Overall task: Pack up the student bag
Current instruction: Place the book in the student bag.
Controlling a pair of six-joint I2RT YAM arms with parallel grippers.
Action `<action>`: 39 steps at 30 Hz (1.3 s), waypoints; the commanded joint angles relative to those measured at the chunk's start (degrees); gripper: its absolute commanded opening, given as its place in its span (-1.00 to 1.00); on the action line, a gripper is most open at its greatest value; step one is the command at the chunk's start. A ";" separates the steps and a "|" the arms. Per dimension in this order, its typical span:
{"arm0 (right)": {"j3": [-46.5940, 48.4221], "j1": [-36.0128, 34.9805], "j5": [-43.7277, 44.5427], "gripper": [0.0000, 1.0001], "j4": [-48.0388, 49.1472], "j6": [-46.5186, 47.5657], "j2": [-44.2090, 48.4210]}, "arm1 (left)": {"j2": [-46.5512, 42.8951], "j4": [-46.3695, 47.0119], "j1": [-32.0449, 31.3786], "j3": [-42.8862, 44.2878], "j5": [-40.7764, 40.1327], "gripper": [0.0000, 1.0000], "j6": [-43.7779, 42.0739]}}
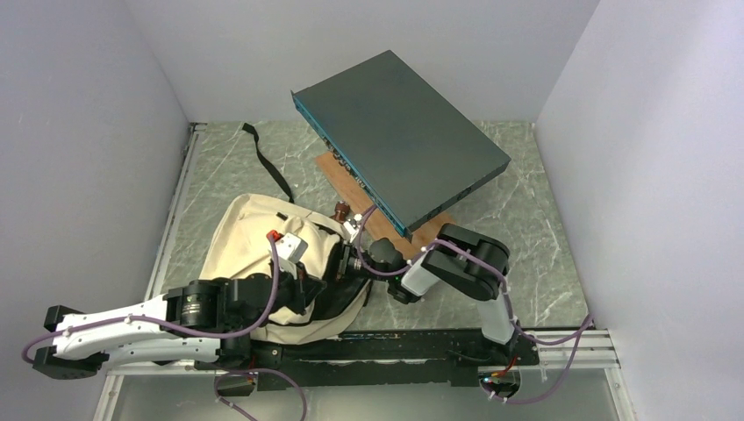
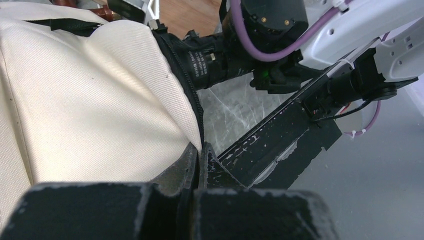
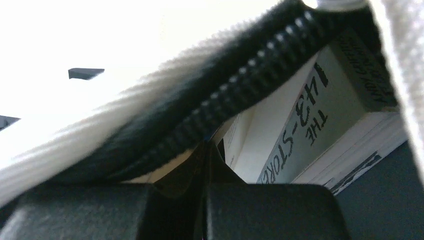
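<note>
Left tool (image 2: 200, 157): pinching student bag (image 2: 85, 100) zipper edge.
Right tool (image 3: 207, 152): pressed together under zipper (image 3: 235, 90).
Inside: book (image 3: 310, 115).

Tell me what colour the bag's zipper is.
Black zipper on the cream student bag; clearest in the right wrist view.

Top camera: we look steeply down on the table (image 1: 526, 219) from its near edge. Wrist cameras sit close against the bag (image 2: 75, 100); both show its zipper (image 3: 240, 75).
</note>
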State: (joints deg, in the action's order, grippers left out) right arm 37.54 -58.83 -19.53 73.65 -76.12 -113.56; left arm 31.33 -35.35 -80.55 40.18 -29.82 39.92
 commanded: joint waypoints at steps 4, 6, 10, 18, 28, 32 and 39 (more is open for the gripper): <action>-3.09 -0.81 2.34 -0.98 11.15 -3.07 -0.75 | 0.34 3.96 -0.17 0.32 0.00 -1.00 1.65; -6.94 0.18 1.44 -0.87 11.87 -2.87 1.28 | 0.13 3.89 -0.22 -0.47 -0.12 -1.00 2.45; -15.57 2.34 -0.42 -0.71 13.83 -1.71 5.58 | -0.47 4.96 -0.17 -3.25 0.86 -1.00 4.06; -27.09 5.74 -2.78 -0.63 9.78 2.22 16.53 | 2.15 6.08 -0.22 -6.83 3.88 -1.00 8.01; -25.51 17.45 -3.91 -0.47 -11.68 9.67 33.29 | 3.81 10.06 -0.22 -17.05 9.20 -1.00 14.51; -19.79 18.36 0.87 -0.32 -22.04 15.49 35.94 | 3.90 12.10 -0.22 -19.77 10.48 -1.00 16.23; -15.24 20.16 -2.75 -0.31 -9.87 11.83 23.87 | 3.68 14.53 -0.22 -21.56 11.12 -1.00 16.64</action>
State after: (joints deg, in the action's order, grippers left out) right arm 18.52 -38.85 -20.47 58.15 -65.08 -84.29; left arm 35.11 -23.55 -80.53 19.44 -23.11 55.31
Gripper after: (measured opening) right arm 0.340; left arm 0.021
